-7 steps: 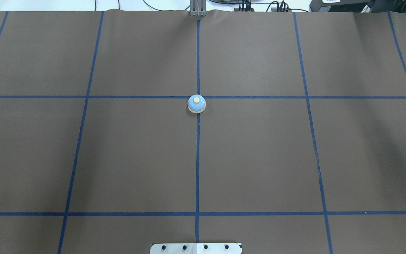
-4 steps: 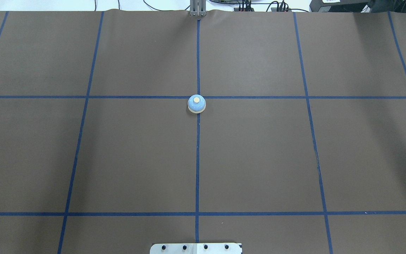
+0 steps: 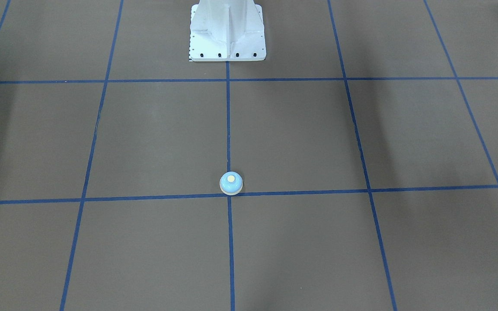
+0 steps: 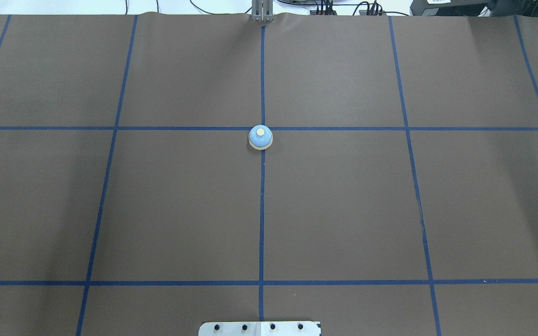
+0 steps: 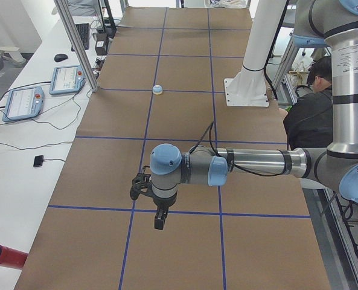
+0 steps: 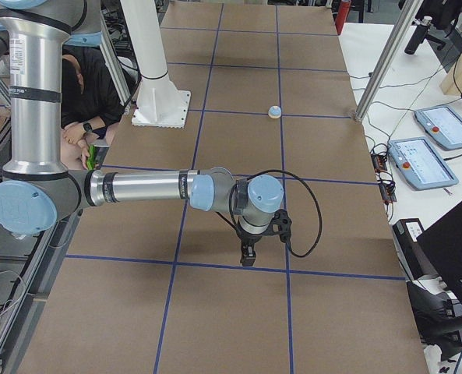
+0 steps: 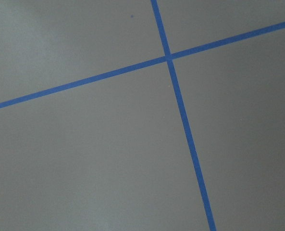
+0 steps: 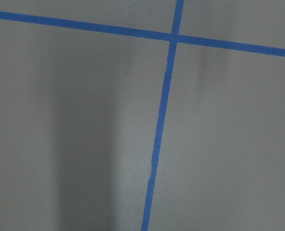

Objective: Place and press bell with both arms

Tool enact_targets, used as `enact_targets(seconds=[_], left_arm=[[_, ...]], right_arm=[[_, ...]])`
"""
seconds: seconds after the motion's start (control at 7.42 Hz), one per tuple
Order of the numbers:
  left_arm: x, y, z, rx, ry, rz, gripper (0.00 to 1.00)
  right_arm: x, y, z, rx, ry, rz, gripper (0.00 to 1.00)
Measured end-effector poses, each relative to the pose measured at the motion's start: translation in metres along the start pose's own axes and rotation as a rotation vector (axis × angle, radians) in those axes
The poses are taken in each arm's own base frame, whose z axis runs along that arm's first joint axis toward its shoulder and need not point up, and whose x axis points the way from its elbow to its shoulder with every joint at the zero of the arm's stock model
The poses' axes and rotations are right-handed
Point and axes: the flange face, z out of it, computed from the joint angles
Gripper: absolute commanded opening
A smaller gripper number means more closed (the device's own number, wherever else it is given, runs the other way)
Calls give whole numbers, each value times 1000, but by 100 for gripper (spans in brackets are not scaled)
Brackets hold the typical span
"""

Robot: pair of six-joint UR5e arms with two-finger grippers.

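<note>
Placement judged complete: bell [image 4: 260,137] upright on worktop [image 4: 343,210], midway between side edges, nearer far edge. Press not confirmable. Light-blue dome, cream top button, cream base rim. Left gripper [image 5: 160,217] and right gripper [image 6: 248,253] near opposite ends, well apart from bell; both open.

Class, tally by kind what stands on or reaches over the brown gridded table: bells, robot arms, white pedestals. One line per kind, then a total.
bell: 1
arms: 2, the left arm and the right arm
pedestal: 1
Total: 4
</note>
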Motion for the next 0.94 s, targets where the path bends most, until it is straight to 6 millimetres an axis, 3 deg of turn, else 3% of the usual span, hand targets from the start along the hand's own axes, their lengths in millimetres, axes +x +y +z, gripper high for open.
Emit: enact_targets(seconds=[0.94], left_arm=[[16,-13,-19,38,5,-49,100]], right_arm=[[3,1,-11,34,-45,23,100]])
